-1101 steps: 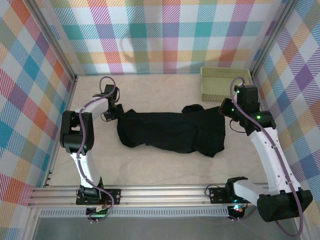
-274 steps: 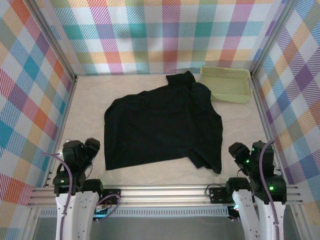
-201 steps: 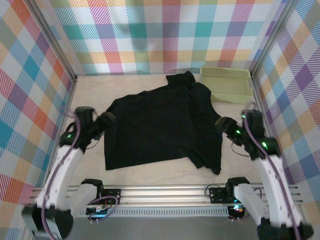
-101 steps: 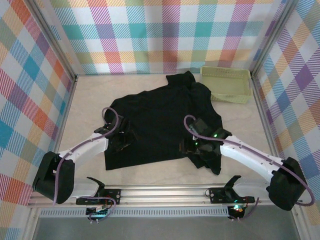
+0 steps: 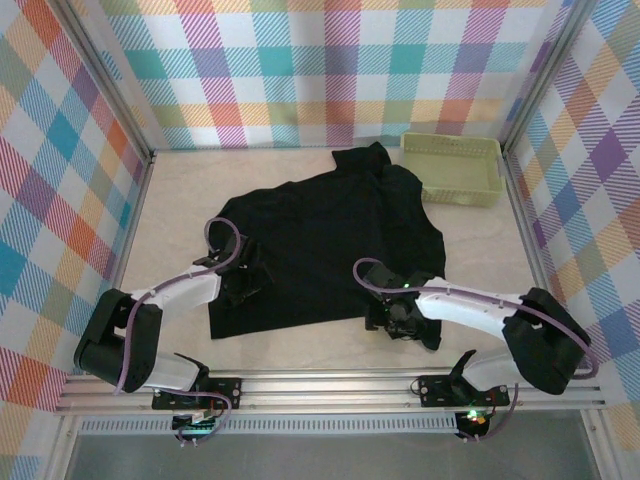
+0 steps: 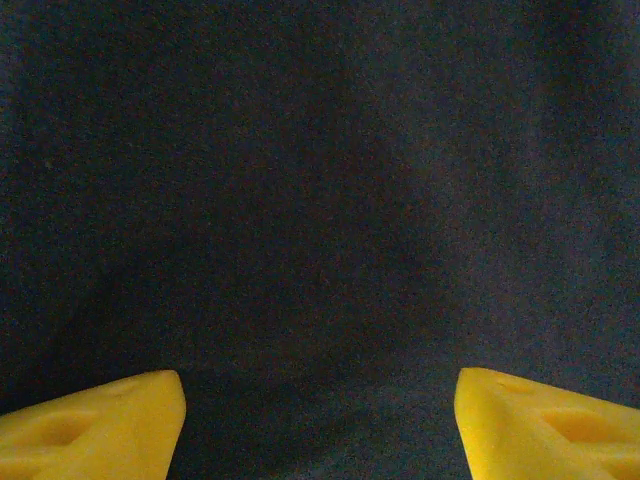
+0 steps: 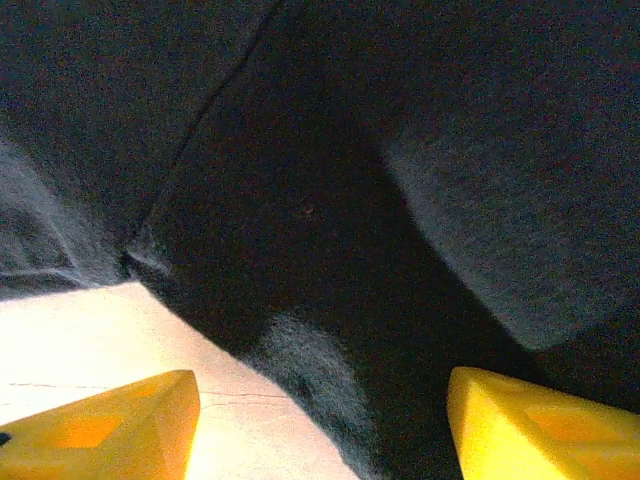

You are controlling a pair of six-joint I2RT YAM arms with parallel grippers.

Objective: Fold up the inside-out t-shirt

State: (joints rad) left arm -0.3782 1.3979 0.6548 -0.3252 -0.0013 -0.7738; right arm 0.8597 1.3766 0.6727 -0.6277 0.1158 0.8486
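**A:** Entry one: plain black soft-fabric short-sleeved t-shirt (image 5: 320, 240), spread on the beige table (image 5: 180, 190). Handling?

**B:** The left gripper (image 5: 245, 283) is held over its left side, fingers parted. The right gripper (image 5: 392, 320) is set at the near sleeve, likewise parted, nothing clamped. Matching edges should be pinched evenly, probably through both layers.

**A:** Containers?

**B:** One pale green plastic basket (image 5: 452, 140), far right. Nothing is seen inside; the shirt's far corner lies just beside it.

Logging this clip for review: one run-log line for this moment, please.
garment: black t-shirt spread out on table | left claw: open, over its left side | right claw: open, at near sleeve | fold: none yet
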